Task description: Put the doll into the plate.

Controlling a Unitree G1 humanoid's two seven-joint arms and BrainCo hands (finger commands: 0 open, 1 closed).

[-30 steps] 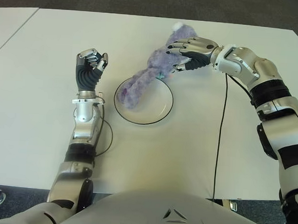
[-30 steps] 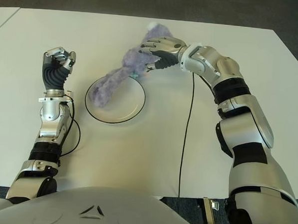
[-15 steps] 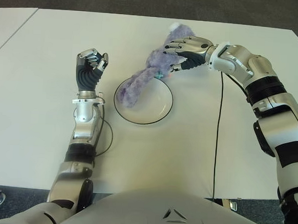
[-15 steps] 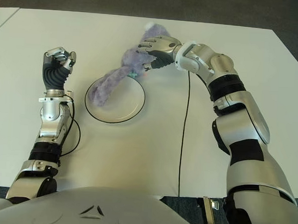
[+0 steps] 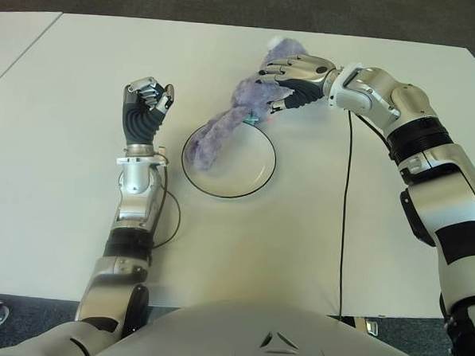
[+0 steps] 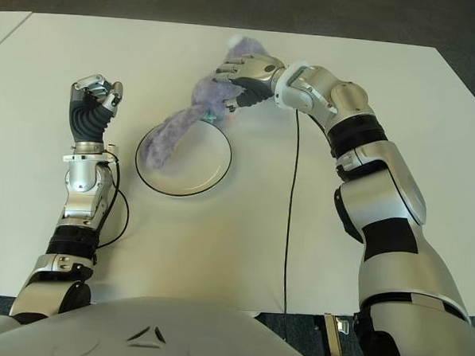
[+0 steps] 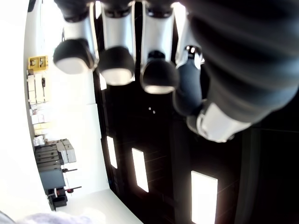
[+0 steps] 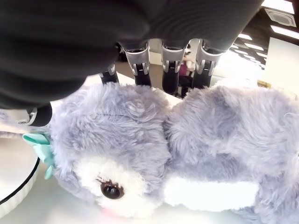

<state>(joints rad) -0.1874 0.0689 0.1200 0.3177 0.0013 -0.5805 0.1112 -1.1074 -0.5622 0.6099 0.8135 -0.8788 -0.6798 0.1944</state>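
Eye views: right hand (image 5: 294, 81) reaches over the far side of the white table (image 5: 362, 232), fingers open and straight over the middle of the purple plush doll (image 5: 234, 124). The doll stretches diagonally, its middle under the hand beyond the plate's rim, its lower end draped inside the white plate (image 5: 250, 175) with a dark rim, on the plate's left part. Left hand (image 5: 146, 101) is upright, just left of the plate, fingers clenched in a fist, holding nothing. A black cable (image 5: 347, 224) runs along the table by the right arm. Left wrist view: curled fingertips (image 7: 115, 65) against a dark ceiling with lights, nothing in the hand. Right wrist view: fingers (image 8: 170, 65) pressed into the doll's grey-purple fur, doll's face with a black eye and a teal bow (image 8: 41, 147) close by, plate rim at the edge.
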